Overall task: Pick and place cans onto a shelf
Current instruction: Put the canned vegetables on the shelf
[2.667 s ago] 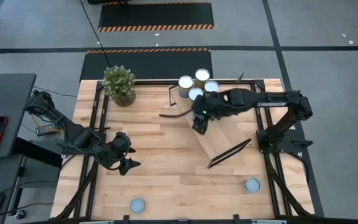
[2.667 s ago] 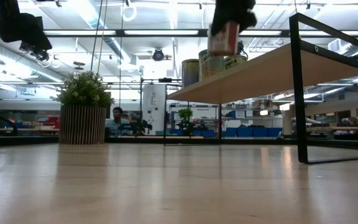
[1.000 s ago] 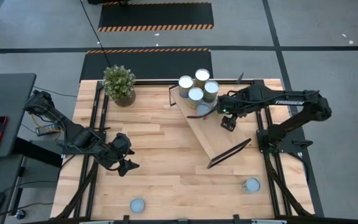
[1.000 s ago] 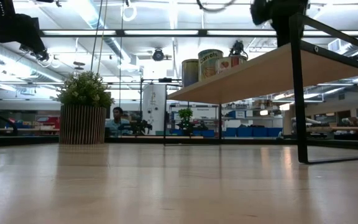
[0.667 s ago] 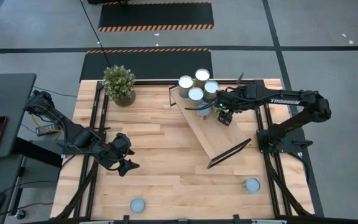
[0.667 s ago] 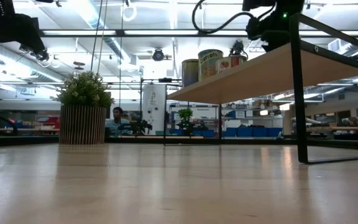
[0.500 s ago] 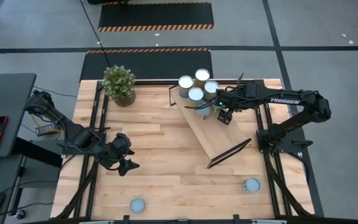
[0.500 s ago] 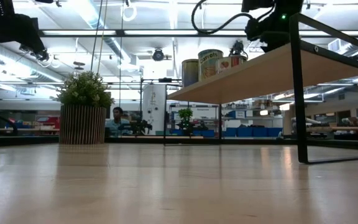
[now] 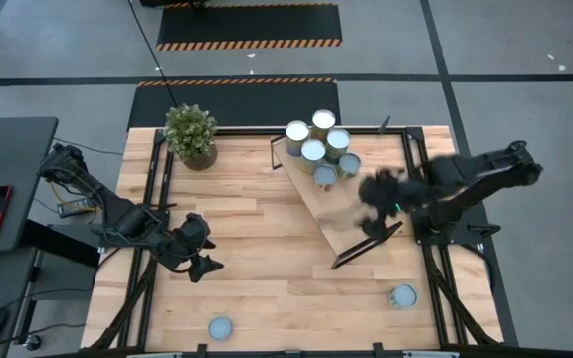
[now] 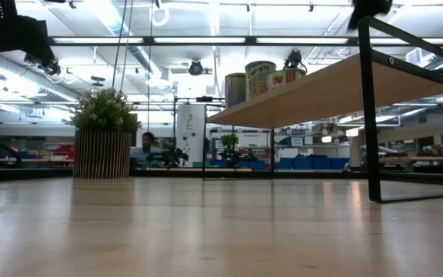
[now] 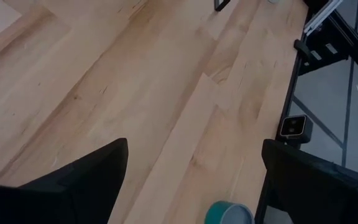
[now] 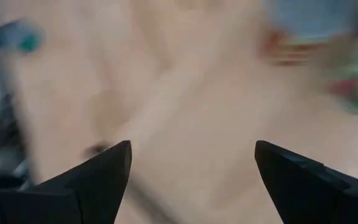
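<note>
Two cans left on the table, six crowded on the shelf

The two loose cans [image 9: 220, 327] [image 9: 402, 295] sat by the near edge; the left claw [image 9: 203, 263] gaped empty; the right claw [image 9: 376, 189] (blurred) hung wide and empty over the shelf [image 9: 351, 221], where another delivery could topple the packed cluster [image 9: 323, 149].

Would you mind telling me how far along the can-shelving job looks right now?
Done: six round-topped metal cans stand clustered at one end of the long light-wood shelf. In hand: nothing; the right end effector hangs open and empty over the shelf, and the left end effector waits open above the wooden tabletop. Left: two blue-grey cans, one near the front edge and another further right.
</note>
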You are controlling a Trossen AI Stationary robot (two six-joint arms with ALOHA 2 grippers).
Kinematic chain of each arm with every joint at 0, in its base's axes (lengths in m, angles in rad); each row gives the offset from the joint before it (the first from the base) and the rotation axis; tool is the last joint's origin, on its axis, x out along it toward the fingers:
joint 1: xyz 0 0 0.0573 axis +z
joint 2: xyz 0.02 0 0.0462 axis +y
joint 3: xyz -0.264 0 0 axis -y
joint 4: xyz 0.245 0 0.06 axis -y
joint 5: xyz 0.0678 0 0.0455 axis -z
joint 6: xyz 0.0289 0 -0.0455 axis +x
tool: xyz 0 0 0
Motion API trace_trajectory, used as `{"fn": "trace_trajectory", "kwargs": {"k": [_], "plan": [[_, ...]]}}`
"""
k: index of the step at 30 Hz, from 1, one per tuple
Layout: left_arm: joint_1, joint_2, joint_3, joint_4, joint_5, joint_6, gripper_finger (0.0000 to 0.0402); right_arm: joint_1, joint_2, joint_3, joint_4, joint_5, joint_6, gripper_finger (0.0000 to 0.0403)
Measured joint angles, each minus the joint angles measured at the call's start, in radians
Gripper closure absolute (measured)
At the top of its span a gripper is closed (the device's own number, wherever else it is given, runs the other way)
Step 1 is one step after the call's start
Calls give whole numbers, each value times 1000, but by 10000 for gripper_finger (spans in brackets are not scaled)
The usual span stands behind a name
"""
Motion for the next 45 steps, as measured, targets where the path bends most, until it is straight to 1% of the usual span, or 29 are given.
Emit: {"fn": "trace_trajectory", "kwargs": {"k": [5,8,11,15,18,20,23,27,31,37,45], "plan": [[0,0,0,0,30,1,27,309,45,0,65,-9,73,55],[0,0,0,-1,53,6,27,455,92,0,40,-16,203,55],[0,0,0,0,80,26,27,558,136,0,0,-38,368,55],[0,0,0,0,84,30,27,644,184,-9,-59,-75,594,55],[0,0,0,1,84,51,27,669,191,-79,-86,-169,749,55],[0,0,0,1,84,67,27,678,189,-136,-61,-219,815,52],[0,0,0,2,84,71,27,687,181,-214,-8,-249,866,39],[0,0,0,2,100,71,27,676,184,-297,84,-305,877,12],[0,0,0,3,103,71,27,666,187,-341,161,-317,898,7],[0,0,0,3,103,64,27,674,189,-368,140,-307,921,4],[0,0,0,3,103,43,27,675,189,-423,231,-314,921,3]]}}
